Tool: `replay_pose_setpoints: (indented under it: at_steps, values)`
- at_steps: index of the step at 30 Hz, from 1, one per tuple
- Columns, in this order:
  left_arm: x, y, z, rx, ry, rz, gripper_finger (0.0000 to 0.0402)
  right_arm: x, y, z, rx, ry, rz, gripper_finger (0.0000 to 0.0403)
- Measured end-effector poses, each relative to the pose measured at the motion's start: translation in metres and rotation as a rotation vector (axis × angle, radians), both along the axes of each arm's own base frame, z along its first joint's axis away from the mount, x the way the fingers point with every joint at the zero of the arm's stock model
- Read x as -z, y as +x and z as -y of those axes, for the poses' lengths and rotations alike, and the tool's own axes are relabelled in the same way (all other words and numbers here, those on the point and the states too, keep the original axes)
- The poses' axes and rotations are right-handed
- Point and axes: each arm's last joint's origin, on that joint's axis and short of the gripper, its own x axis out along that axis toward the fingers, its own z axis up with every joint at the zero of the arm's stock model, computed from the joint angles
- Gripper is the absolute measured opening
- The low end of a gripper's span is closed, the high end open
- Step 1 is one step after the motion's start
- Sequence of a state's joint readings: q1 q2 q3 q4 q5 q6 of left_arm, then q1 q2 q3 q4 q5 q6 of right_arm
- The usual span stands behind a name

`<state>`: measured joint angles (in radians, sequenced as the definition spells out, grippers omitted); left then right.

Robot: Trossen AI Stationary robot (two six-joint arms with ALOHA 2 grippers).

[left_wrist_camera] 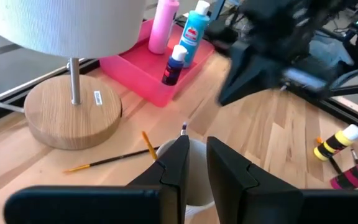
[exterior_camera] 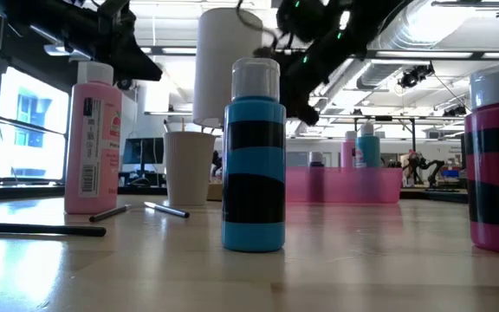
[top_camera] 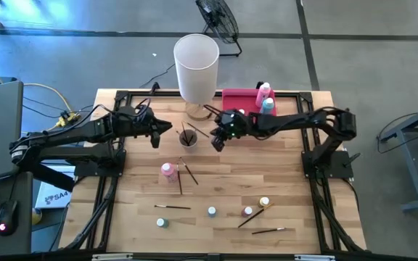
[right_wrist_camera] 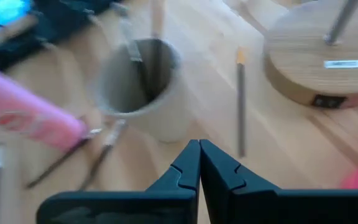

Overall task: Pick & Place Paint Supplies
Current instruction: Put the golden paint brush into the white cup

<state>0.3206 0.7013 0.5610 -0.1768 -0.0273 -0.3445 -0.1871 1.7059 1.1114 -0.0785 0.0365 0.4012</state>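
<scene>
A pale cup (top_camera: 188,138) with thin brushes standing in it sits mid-table, in front of the lamp base (top_camera: 194,111). My left gripper (top_camera: 167,129) hovers to its left, raised above it, its fingers (left_wrist_camera: 180,163) a narrow gap apart with nothing between them. My right gripper (right_wrist_camera: 199,149) is shut and empty, above the table just right of the cup (right_wrist_camera: 142,87). A pink bottle (top_camera: 167,170) stands nearer, with two brushes (top_camera: 190,172) lying beside it. Small bottles (top_camera: 212,211) and more brushes (top_camera: 256,215) lie scattered toward the near edge.
A tall lamp with a white shade (top_camera: 196,61) stands at the back. Right of it, a pink tray (top_camera: 239,98) holds several bottles (left_wrist_camera: 194,31). One brush (left_wrist_camera: 114,160) lies by the lamp base. A black frame (top_camera: 115,174) borders the wooden table.
</scene>
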Motion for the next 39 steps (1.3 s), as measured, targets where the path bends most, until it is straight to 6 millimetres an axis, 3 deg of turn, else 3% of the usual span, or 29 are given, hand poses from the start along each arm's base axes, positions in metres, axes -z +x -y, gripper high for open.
replay_pose_setpoints:
  at_steps: [7, 11, 18, 26, 34, 39]
  values:
    - [0.001, 0.0, 0.0, 0.002, 0.0, -0.006, 0.0054, 0.04, 0.017, 0.002, -0.144, -0.136, -0.077, 0.0003]
    - [0.0, 0.0, 0.0, 0.005, 0.004, -0.006, 0.0054, 0.062, 0.024, 0.004, -0.131, -0.198, -0.119, 0.0009]
    - [0.0, 0.0, 0.0, 0.005, 0.004, -0.006, 0.0054, 0.083, 0.033, 0.006, -0.164, -0.243, -0.113, 0.0054]
    - [0.0, 0.0, 0.0, 0.005, 0.004, -0.006, 0.0054, 0.091, 0.035, 0.011, -0.094, -0.294, -0.122, 0.0121]
    - [0.0, 0.0, 0.0, 0.005, 0.004, -0.006, 0.0054, 0.094, 0.034, 0.029, -0.069, -0.276, -0.103, 0.0103]
    - [0.0, 0.0, 0.0, 0.004, 0.005, -0.005, 0.0054, 0.095, 0.036, 0.03, -0.077, -0.27, -0.084, 0.0096]
